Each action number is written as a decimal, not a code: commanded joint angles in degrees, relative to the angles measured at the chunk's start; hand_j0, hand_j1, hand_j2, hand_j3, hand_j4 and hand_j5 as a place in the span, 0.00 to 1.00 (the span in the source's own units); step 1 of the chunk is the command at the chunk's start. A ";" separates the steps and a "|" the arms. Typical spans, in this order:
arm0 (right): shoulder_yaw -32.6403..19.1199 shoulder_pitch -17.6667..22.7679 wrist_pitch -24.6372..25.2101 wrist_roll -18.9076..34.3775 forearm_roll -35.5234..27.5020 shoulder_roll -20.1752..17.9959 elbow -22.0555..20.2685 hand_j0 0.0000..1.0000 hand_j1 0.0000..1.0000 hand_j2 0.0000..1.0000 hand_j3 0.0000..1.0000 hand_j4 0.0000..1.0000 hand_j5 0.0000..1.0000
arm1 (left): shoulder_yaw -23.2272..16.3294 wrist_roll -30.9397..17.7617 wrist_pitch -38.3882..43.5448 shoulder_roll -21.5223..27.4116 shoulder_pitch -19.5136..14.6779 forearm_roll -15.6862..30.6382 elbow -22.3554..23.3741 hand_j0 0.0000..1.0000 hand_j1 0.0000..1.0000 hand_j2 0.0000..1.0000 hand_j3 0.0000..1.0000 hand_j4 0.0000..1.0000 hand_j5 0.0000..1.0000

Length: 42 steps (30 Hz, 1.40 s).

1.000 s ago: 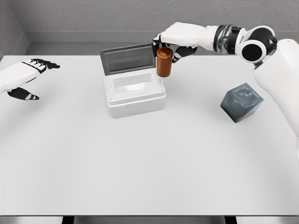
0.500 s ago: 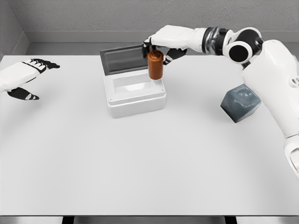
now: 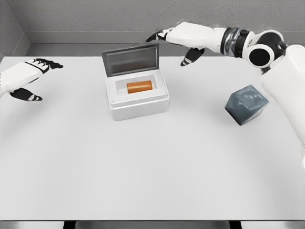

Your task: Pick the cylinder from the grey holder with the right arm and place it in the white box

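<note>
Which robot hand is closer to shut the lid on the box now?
Probably the right robot hand. It hovers open just beside the raised lid of the white box, where the cylinder lies. The left robot hand sits far off.

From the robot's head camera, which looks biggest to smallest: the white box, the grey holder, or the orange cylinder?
1. White box, largest, with its lid open.
2. Grey holder, clearly smaller.
3. Orange cylinder, smallest, lying on its side inside the box; only its top shows.

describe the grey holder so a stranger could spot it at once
On the white table, look right of the open white box that holds the orange cylinder. The grey holder stands alone there: a dark, tilted cube, the only dark object on the tabletop.
</note>
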 commanded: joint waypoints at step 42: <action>-13.38 19.16 -5.54 -0.04 -10.64 -26.70 -18.62 1.00 1.00 1.00 1.00 1.00 1.00 | -8.91 -3.14 0.04 -15.54 -15.65 -2.52 10.31 1.00 1.00 1.00 1.00 1.00 1.00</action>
